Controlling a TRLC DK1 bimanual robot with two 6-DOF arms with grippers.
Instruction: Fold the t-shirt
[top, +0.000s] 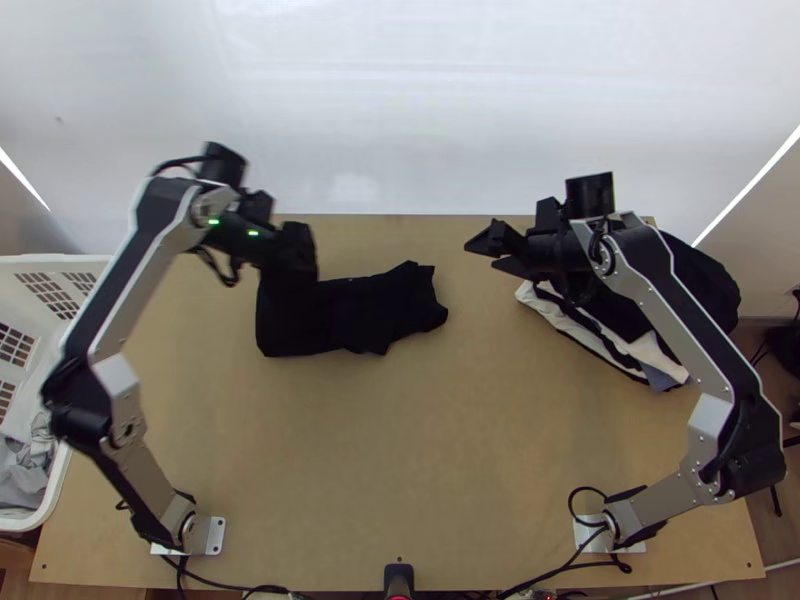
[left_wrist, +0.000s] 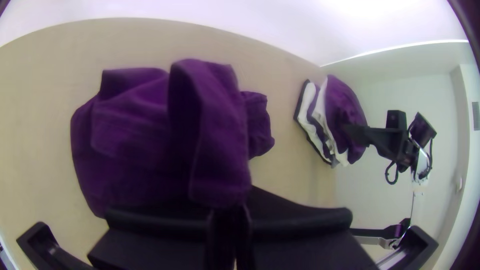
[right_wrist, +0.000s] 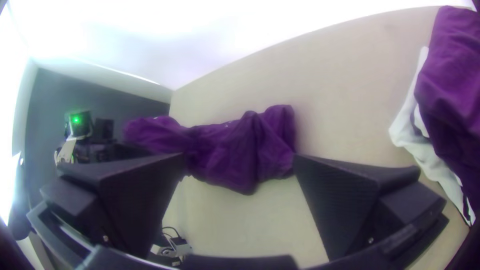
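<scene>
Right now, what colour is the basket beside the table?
The basket is white, seen best in the top view.

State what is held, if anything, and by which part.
The left pincer holds the t-shirt at its left end in the top view; hem or sleeve unclear. The right pincer holds nothing.

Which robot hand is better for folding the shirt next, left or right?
Probably left: the left hand pinches one end of the shirt, while the right hand is open and empty, beyond the other end.
</scene>
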